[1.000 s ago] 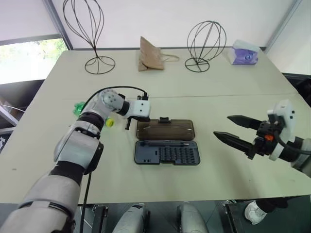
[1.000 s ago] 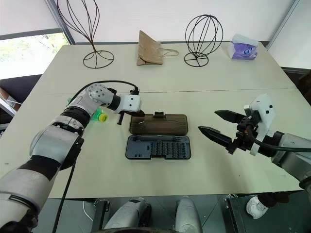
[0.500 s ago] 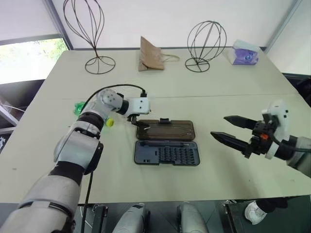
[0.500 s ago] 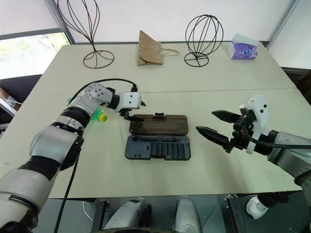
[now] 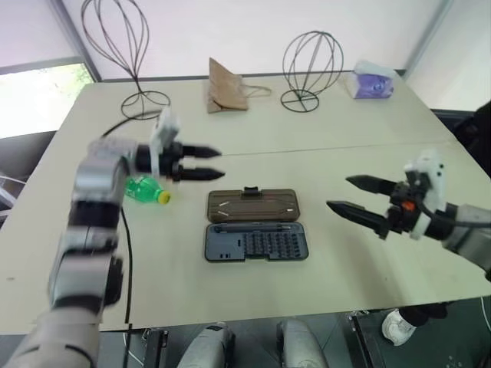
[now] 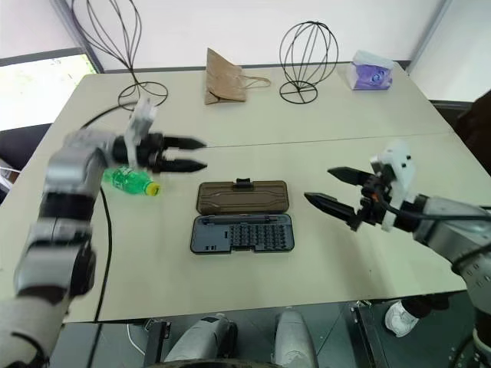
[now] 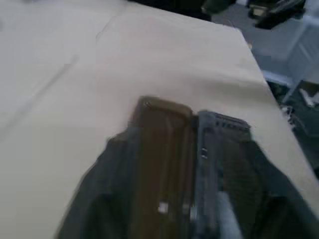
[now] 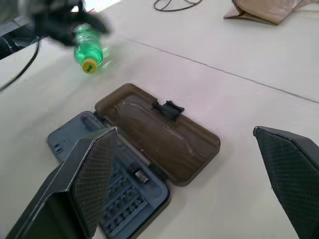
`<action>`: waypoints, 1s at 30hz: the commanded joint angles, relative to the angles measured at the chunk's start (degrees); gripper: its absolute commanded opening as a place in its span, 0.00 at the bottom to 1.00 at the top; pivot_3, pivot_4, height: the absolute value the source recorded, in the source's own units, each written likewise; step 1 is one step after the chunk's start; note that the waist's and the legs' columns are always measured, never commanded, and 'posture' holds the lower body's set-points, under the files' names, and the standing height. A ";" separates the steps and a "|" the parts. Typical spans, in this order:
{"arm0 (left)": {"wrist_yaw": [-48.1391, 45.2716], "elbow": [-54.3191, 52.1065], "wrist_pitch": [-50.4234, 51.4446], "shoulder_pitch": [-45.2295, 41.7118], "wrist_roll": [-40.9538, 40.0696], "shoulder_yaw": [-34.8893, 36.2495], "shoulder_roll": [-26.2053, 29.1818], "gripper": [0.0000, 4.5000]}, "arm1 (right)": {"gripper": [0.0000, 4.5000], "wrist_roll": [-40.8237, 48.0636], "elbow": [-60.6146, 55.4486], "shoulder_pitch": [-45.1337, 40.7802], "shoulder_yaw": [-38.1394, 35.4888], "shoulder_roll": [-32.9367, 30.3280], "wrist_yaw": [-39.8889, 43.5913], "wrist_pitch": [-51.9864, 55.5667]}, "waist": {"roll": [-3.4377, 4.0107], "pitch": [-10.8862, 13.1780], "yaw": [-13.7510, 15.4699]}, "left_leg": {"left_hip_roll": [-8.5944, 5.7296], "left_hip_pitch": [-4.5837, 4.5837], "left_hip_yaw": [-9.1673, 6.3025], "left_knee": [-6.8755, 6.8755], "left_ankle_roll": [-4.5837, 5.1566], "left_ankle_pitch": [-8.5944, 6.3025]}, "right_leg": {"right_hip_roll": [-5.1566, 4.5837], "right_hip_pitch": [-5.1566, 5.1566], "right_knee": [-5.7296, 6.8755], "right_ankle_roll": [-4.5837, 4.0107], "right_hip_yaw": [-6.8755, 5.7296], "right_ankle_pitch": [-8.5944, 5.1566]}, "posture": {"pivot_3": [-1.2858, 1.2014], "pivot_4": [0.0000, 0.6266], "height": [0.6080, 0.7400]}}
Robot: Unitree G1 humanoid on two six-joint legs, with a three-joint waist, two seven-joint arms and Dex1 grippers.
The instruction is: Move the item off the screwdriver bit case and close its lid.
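Green soda bottle [image 5: 144, 188] lies on the bench [image 5: 322, 138] left of the open screwdriver bit case [image 5: 256, 241], its lid [image 5: 252, 205] flat. Since a second ago the left end effector [image 5: 207, 163] has lifted away from the lid, fingers parted, empty. Right end effector [image 5: 354, 196] hovers wide open, empty.

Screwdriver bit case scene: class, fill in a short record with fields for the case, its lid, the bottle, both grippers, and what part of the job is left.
case: screwdriver bit case lies open on the table, grey slotted tray toward the robot
lid: lid lies flat, folded back, latch on its far edge
bottle: green bottle lies on the table to the left of the case, apart from it
left gripper: left gripper jaws parted, empty, above the table near the bottle
right gripper: right gripper jaws wide open, empty, to the right of the case
left to do: close the lid
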 commanded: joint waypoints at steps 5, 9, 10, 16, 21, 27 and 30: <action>10.39 -28.37 3.52 17.37 -4.14 -0.66 4.93 0.01 | 1.00 -13.81 11.06 -11.28 11.47 4.01 0.55 -7.42 | 0.07 -0.02 1.63 | -0.02 0.16 0.11 -0.04 -0.01 0.00 | -0.01 0.14 -0.20 -0.01 0.02 0.00 | 0.52 0.24 1.00; 11.85 -27.68 -3.54 22.48 -0.02 -5.96 7.03 0.01 | 1.00 -19.36 17.77 -16.69 16.36 6.56 2.41 -9.89 | 0.10 0.00 2.35 | -0.02 0.16 0.09 0.03 -0.02 0.01 | 0.02 0.26 -0.39 -0.02 0.01 -0.01 | 0.52 0.24 1.00; 12.29 -26.77 -5.35 22.85 1.06 -7.08 7.44 0.01 | 1.00 -20.19 18.65 -17.39 16.93 7.00 2.97 -10.27 | 0.10 0.00 2.58 | -0.02 0.16 0.11 0.02 -0.02 0.01 | 0.02 0.27 -0.45 -0.02 0.01 -0.01 | 0.52 0.24 1.00; 13.95 -17.25 -17.75 22.34 10.24 -14.89 8.82 0.01 | 1.00 -25.24 23.18 -21.53 20.27 9.23 4.64 -11.46 | 0.14 0.02 2.67 | -0.02 0.16 0.09 -0.04 -0.02 0.01 | 0.03 0.31 -0.57 -0.02 -0.02 0.00 | 0.52 0.24 1.00; 14.23 -13.10 -22.91 22.84 13.11 -17.23 9.95 0.01 | 1.00 -30.54 27.55 -25.31 26.62 8.74 9.89 -10.58 | 0.19 -0.01 2.55 | 0.00 0.17 0.07 -0.04 -0.02 0.01 | 0.04 0.33 -0.58 -0.02 -0.03 0.00 | 0.52 0.24 1.00; 15.80 -12.57 -23.23 23.40 13.20 -17.83 9.30 0.01 | 1.00 -35.66 37.52 -31.44 31.08 11.05 14.55 -12.13 | 0.20 -0.02 2.40 | 0.00 0.19 0.06 -0.06 -0.02 0.01 | 0.04 0.36 -0.58 -0.02 -0.04 0.00 | 0.52 0.24 1.00; 17.23 -12.82 -23.01 23.82 13.48 -18.10 8.95 0.01 | 1.00 -38.44 44.59 -34.15 32.50 13.43 16.38 -15.59 | 0.20 -0.02 2.29 | 0.00 0.20 0.07 -0.06 -0.02 0.01 | 0.05 0.36 -0.57 -0.02 -0.03 0.00 | 0.52 0.24 1.00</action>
